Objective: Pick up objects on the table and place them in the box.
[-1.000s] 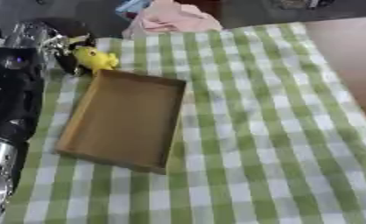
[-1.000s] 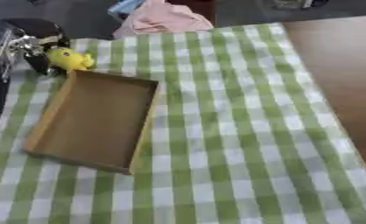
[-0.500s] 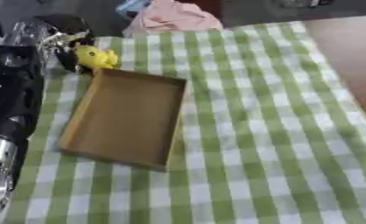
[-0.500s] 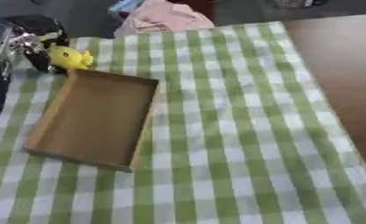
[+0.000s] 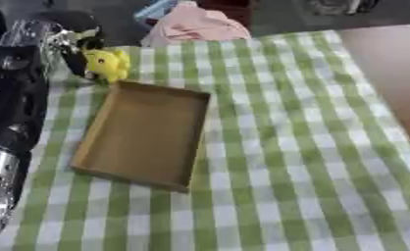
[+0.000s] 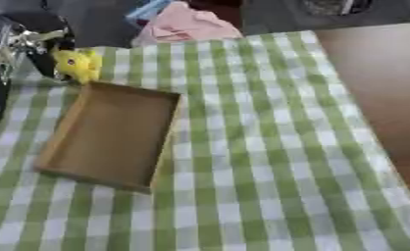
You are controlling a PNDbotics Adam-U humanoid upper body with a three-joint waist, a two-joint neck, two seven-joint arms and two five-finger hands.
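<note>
Yellow toy (image 5: 108, 64) sits pinched in the fingers of the left hand (image 5: 68, 45), just past the far rim of the empty box (image 5: 144, 132) on the table (image 5: 294, 147), apparently gripped so it can be carried over that rim.

Green-and-white checked cloth (image 5: 286, 147) spread across brown table (image 6: 371, 73). Pink crumpled fabric (image 5: 195, 27) beyond the cloth's far edge, a blue item (image 5: 153, 9) just beside it.
</note>
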